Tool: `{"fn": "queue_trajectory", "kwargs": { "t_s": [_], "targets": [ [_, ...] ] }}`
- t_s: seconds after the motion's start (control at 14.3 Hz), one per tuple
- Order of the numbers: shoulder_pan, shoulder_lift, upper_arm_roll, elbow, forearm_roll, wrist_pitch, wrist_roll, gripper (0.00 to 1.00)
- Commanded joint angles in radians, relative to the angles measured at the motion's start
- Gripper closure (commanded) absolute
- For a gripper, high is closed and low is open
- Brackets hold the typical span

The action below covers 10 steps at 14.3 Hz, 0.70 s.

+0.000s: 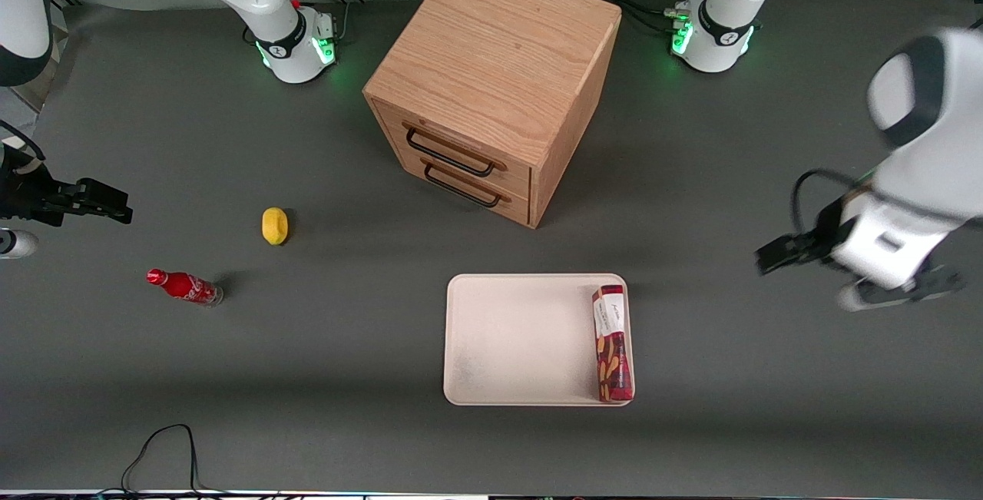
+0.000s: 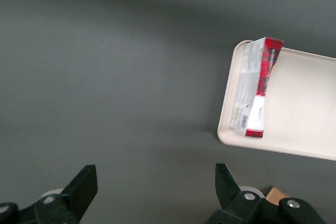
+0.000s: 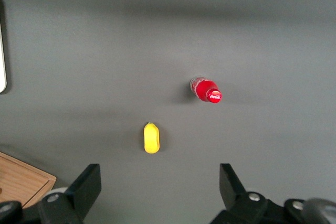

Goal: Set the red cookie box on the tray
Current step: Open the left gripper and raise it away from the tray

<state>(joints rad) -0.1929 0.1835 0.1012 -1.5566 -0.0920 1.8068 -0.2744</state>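
The red cookie box [image 1: 613,343] lies flat on the tray [image 1: 522,339], pressed up along the tray's short rim at the working arm's end. Its white-label end points toward the wooden drawer cabinet [image 1: 491,85], while the end with the cookie pictures sits nearer the front camera. In the left wrist view the red cookie box [image 2: 255,87] hugs that same rim of the tray [image 2: 304,108], one long edge riding up on the low lip, so it looks slightly tilted rather than dead level.

And the tool [image 1: 776,253] is well clear of the tray, hanging above bare table [image 1: 729,177] toward the working arm's end, about level with the tray's cabinet-side edge. In the left wrist view its two black fingers [image 2: 81,184] are spread wide apart, with only grey table surface between them; nothing is pinched.

The tray itself sits on the table nearer the front camera than the cabinet, whose two drawers with dark handles face the tray, both shut. Well away from the tray, toward the parked arm's end of the table, a small red soda bottle [image 1: 184,286] stands upright, and a yellow lemon-like thing [image 1: 274,225] rests a little closer to the cabinet than the bottle. The rest of the tray is bare cream surface.
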Motion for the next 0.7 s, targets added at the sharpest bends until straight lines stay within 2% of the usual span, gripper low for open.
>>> {"fn": "queue_trajectory", "kwargs": {
  "t_s": [0.0, 0.14, 0.35, 0.63],
  "targets": [
    [0.045, -0.203, -0.014, -0.198, 0.015, 0.000, 0.047, 0.00],
    [0.059, -0.263, -0.015, -0.223, 0.040, -0.050, 0.089, 0.00],
    [0.066, -0.289, -0.038, -0.220, 0.136, -0.102, 0.148, 0.00],
    [0.070, -0.288, -0.037, -0.218, 0.135, -0.101, 0.193, 0.00]
  ]
}}
